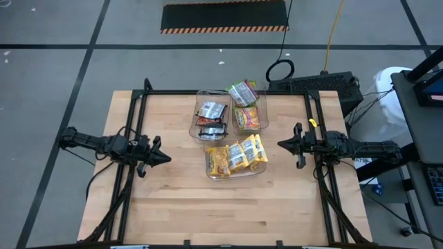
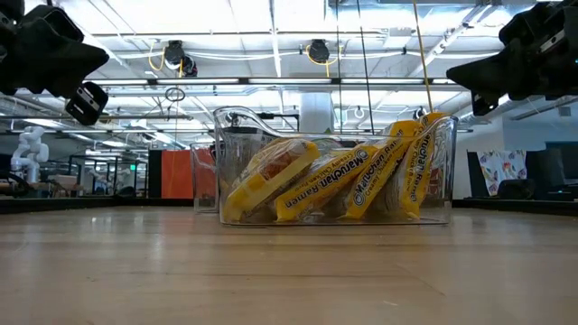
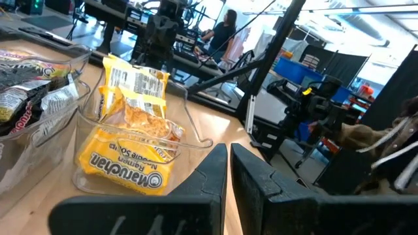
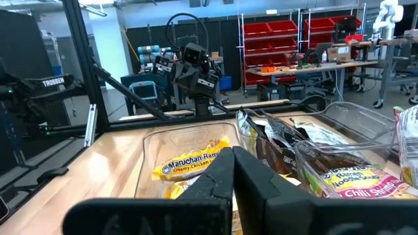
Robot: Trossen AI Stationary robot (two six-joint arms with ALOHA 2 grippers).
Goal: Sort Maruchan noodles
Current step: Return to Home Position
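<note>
Holding Maruchan noodles in three clear bins, grouped around the desk's middle and reaching toward its far edge.

Holding yellow packets, on edge and side by side, in the nearest bin.

Holding dark packets, heaped, in the far left bin.

Holding lime-green and orange-red packets in the far right bin, just beside its neighbour, with one green packet poking over the far rim.

Showing the left tool hovering above the desk toward its left edge, pointing at the bins, fingers pressing together on nothing.

Showing the right tool hovering toward the right edge, facing the bins, fingers likewise closed and gripping nothing.
</note>
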